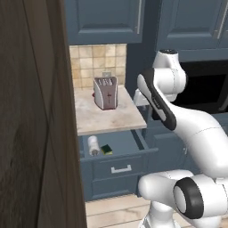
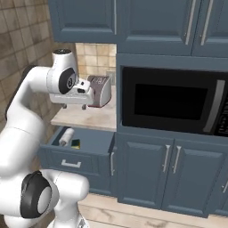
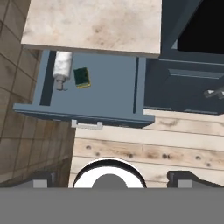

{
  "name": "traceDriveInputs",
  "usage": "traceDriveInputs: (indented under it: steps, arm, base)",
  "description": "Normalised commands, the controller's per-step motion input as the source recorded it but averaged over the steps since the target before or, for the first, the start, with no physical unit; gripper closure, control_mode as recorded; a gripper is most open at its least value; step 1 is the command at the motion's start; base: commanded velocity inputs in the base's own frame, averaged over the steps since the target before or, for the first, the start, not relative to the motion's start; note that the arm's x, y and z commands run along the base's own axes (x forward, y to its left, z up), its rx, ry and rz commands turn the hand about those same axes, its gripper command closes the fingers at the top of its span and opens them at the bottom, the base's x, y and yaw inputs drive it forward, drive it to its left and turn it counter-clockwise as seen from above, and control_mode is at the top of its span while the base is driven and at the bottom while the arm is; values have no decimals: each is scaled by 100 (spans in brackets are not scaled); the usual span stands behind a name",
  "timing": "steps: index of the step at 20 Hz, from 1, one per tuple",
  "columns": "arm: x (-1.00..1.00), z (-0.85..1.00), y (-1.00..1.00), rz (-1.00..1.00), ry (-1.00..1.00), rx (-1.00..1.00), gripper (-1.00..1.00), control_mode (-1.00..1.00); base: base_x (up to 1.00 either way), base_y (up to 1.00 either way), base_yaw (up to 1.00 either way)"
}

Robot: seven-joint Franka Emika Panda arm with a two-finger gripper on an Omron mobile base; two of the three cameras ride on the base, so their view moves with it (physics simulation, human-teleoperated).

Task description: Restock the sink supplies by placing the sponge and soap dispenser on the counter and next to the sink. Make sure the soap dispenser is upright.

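The soap dispenser [image 3: 62, 65] lies on its side in an open drawer [image 3: 111, 98], its pump end toward the drawer front. Just beside it lies the sponge [image 3: 82, 77], green layer up. Both also show in the base views: soap dispenser [image 1: 93, 145] [image 2: 67, 136], sponge [image 1: 106, 149] [image 2: 76, 144]. The counter [image 1: 107, 116] [image 2: 91, 116] [image 3: 94, 24] runs right above the drawer. My gripper [image 2: 74, 107] [image 3: 113, 179] hangs well above the drawer and looks down into it, open, nothing between its fingers. The sink is out of view.
A silver toaster [image 1: 105, 92] [image 2: 100, 91] stands at the back of the counter. A black microwave [image 2: 171, 100] sits in the cabinet to the right. A dark wood panel [image 1: 26, 133] walls off the left. The drawer juts out over the plank floor [image 3: 144, 148].
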Motion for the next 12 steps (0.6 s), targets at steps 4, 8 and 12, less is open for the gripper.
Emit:
traceDriveInputs:
  steps: [4,8,12]
  arm:
    - [0,-34,0,0,5,0,-100,-100]
    - [22,-97,26,0,3,-1,-100,-100]
    - [25,-100,64,0,0,0,-100,-100]
  base:
    - [0,0,1]
    - [0,0,0]
    - [0,0,0]
